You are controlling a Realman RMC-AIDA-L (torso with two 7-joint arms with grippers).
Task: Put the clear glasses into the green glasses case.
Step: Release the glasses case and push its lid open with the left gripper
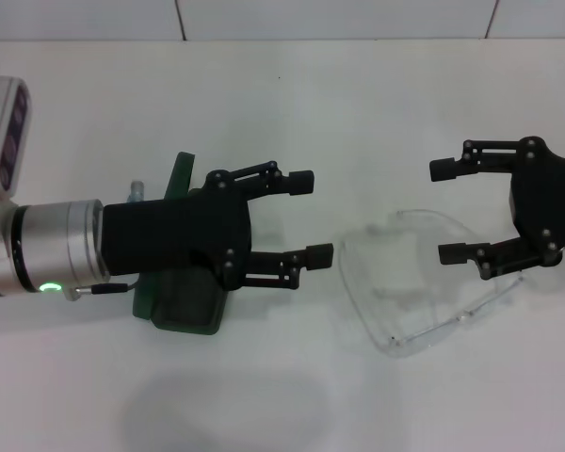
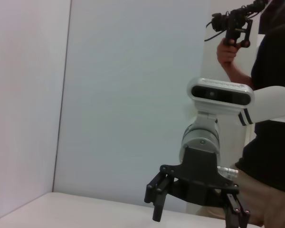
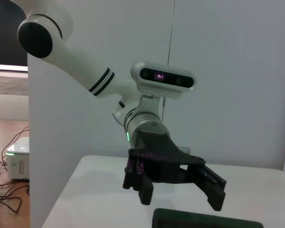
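Note:
The clear glasses (image 1: 405,287) lie on the white table between the two arms, their right end under my right gripper's near finger. My right gripper (image 1: 447,212) is open with nothing in it; the left wrist view shows it head-on as the right gripper (image 2: 197,218). The green glasses case (image 1: 184,303) sits at the left, mostly hidden under my left arm, with its lid (image 1: 180,175) standing up behind. My left gripper (image 1: 311,217) hangs open and empty just right of the case. In the right wrist view the left gripper (image 3: 180,199) sits behind the case's edge (image 3: 204,221).
A white table (image 1: 377,104) spreads under everything, ending at a wall at the back. A silver and white box (image 1: 5,127) stands at the far left. A person (image 2: 270,142) holding a camera rig stands behind my right arm.

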